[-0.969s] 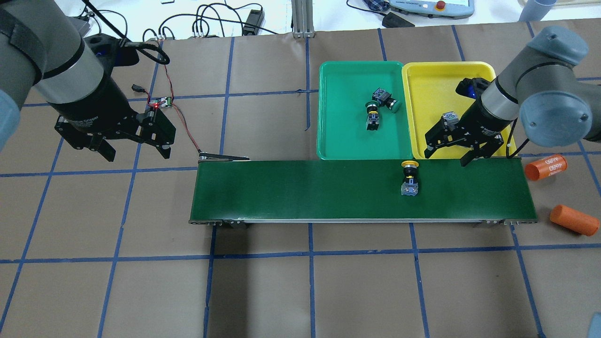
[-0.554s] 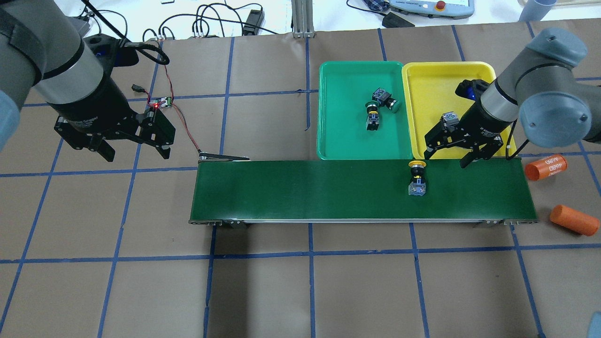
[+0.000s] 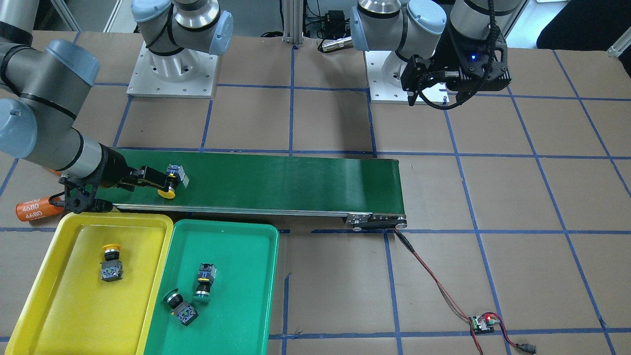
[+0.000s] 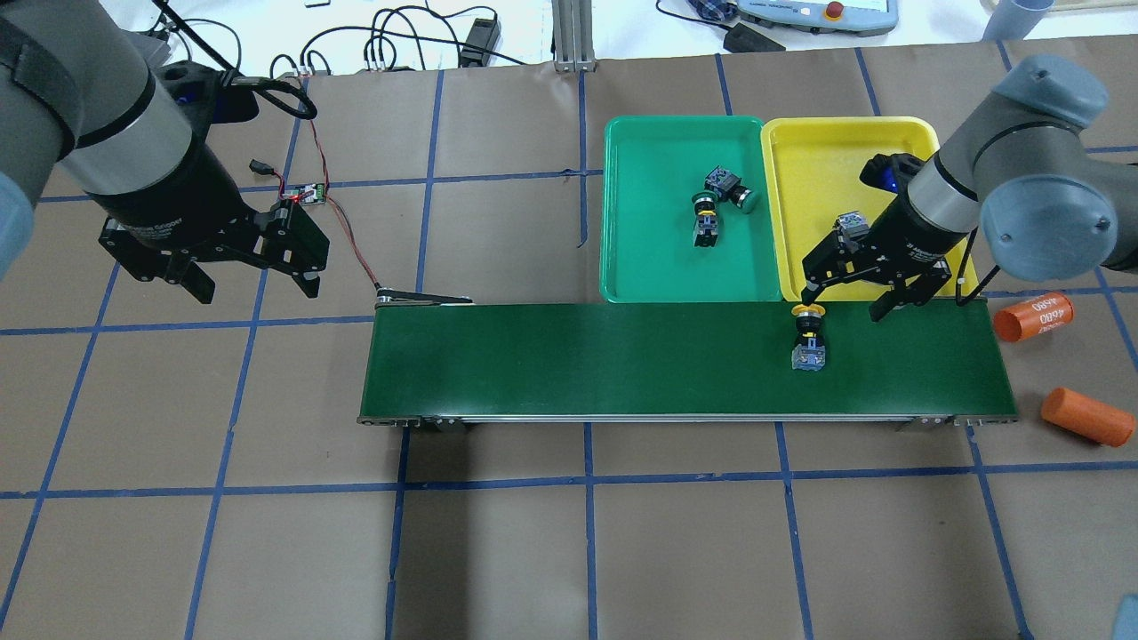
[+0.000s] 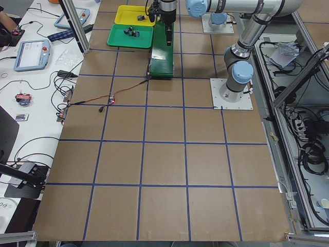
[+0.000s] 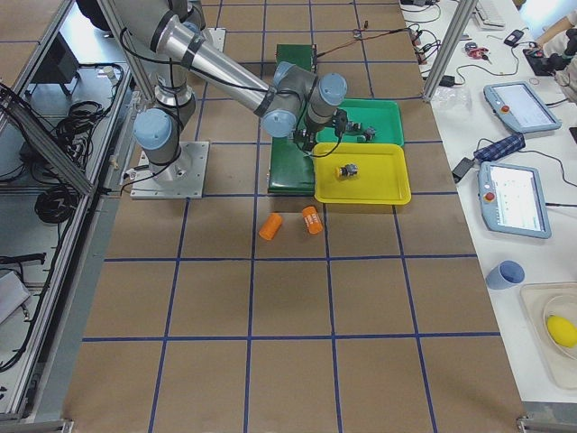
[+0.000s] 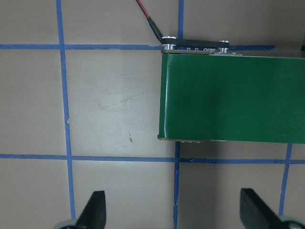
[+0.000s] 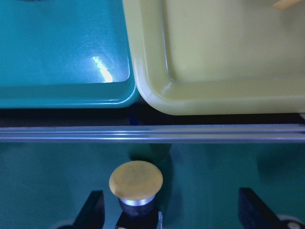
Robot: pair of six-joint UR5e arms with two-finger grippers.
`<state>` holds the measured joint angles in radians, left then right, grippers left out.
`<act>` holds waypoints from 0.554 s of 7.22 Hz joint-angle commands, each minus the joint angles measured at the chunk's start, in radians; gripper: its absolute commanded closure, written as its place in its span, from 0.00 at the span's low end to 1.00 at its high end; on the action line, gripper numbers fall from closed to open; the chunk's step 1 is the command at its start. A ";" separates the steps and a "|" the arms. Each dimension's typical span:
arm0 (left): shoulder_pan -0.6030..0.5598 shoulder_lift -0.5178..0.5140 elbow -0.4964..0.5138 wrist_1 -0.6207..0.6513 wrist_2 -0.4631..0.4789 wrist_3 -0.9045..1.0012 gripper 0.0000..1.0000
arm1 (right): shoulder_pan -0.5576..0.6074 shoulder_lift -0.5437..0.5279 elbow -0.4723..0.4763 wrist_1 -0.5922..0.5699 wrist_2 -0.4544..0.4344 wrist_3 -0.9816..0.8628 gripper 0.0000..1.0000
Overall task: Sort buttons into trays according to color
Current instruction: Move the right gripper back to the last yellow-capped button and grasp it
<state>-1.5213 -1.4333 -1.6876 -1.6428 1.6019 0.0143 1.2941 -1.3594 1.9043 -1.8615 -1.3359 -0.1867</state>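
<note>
- Step in hand: right gripper [image 4: 841, 304] going for the yellow button [image 4: 807, 336] on the conveyor belt [image 4: 578, 356]. Its fingers are spread apart and it holds nothing.
- Button lies on its side at the tray-side edge of the belt, cap toward the trays, switch body toward the robot.
- Right wrist view: yellow cap [image 8: 136, 180] sits close to one finger [image 8: 94, 212] and well apart from the other, so it is off-centre.
- Best move, I judge: slide sideways until the button is midway between the fingers, then drop low and close.
- Clamp across the black body under the cap. The rounded cap would likely slip.
- Cannot tell if the belt is running. If it is, lead the button.
- Lift clear of the rim, then release in the yellow tray [image 4: 849, 123], beside but not on the second yellow button [image 3: 111, 264].
- Green tray [image 4: 680, 122] holds both green buttons [image 4: 729, 188]. Leave them alone.
- Left gripper [image 4: 258, 289] has fingers apart, empty, over the counter [image 4: 267, 400] off the belt's other end. Not needed here.
</note>
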 commanded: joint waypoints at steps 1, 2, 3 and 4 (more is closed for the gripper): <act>0.001 0.001 0.000 0.008 0.001 -0.005 0.00 | 0.002 0.002 0.022 -0.010 0.003 0.003 0.00; 0.001 0.001 0.000 0.008 0.003 -0.004 0.00 | 0.002 0.002 0.024 -0.008 0.001 0.001 0.00; 0.001 -0.003 0.000 0.009 0.000 -0.004 0.00 | 0.002 0.008 0.024 -0.008 -0.006 -0.003 0.00; 0.001 -0.001 0.000 0.012 0.000 0.001 0.00 | 0.002 0.010 0.022 -0.007 -0.011 -0.008 0.43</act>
<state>-1.5202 -1.4342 -1.6874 -1.6336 1.6023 0.0117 1.2962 -1.3532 1.9270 -1.8696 -1.3408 -0.1896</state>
